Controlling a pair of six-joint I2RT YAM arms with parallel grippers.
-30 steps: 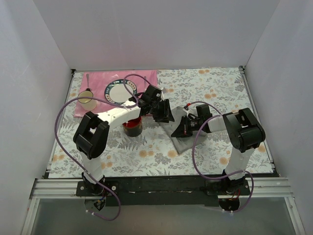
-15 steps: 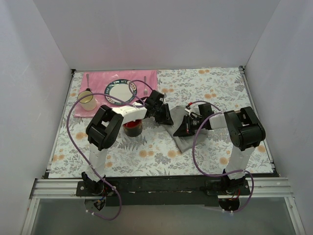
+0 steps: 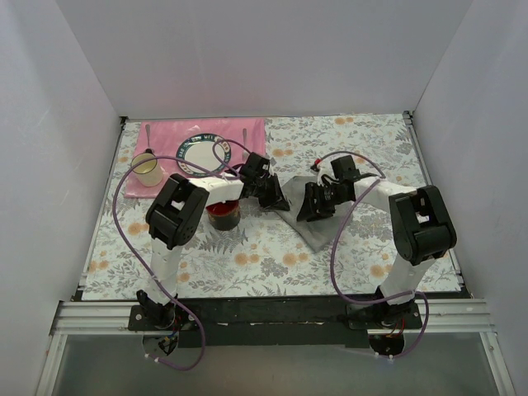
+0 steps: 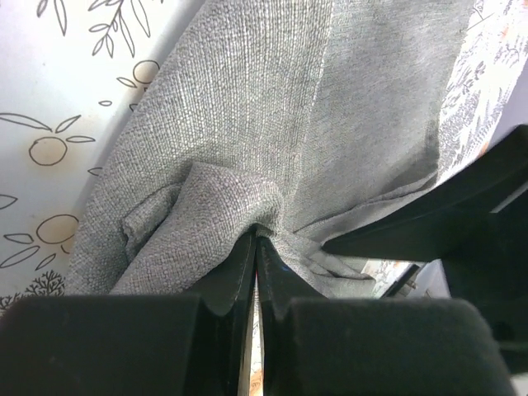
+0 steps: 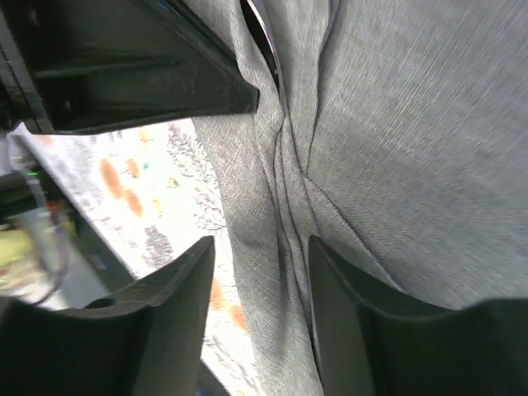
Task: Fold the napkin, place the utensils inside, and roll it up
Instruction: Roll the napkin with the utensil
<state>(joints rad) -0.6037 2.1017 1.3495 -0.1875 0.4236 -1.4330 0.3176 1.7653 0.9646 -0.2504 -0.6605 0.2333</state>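
**Napkin fold: jaw positions and cloth condition**

**Top external view.** The napkin (image 3: pixel 323 238) lies flat on the counter (image 3: pixel 371 148), near its middle and slightly toward the right edge. One corner points at the near edge. The left arm (image 3: pixel 177 216) and the right arm (image 3: pixel 421 224) converge on the napkin's near-left border, so both sets of jaws work the same edge. This view does not resolve the jaw state. The pink placemat (image 3: pixel 165 132) occupies the far-left corner. It carries a plate (image 3: pixel 183 153) and, at its left end, a mug (image 3: pixel 148 172). A dark bowl (image 3: pixel 223 218) stands just left of the napkin, under the left arm. No utensils show on the cloth.

**Left wrist view.** The left jaws are closed, tip against tip, on a raised pucker of the napkin. The cloth bunches and creases toward the pinch point. The rest spreads flat across the floral counter. This grip appears intended to lift the edge for folding over.

**Right wrist view.** The right jaws stand moderately apart and hold nothing. They straddle a ridge of creases running toward the left jaws, which show at the upper left. The cloth passes between the fingers (image 5: pixel 177 318) unclamped.

**Assessment.** The fold is probably just beginning, with one arm carrying the edge. Loading the utensils and rolling are not yet done.
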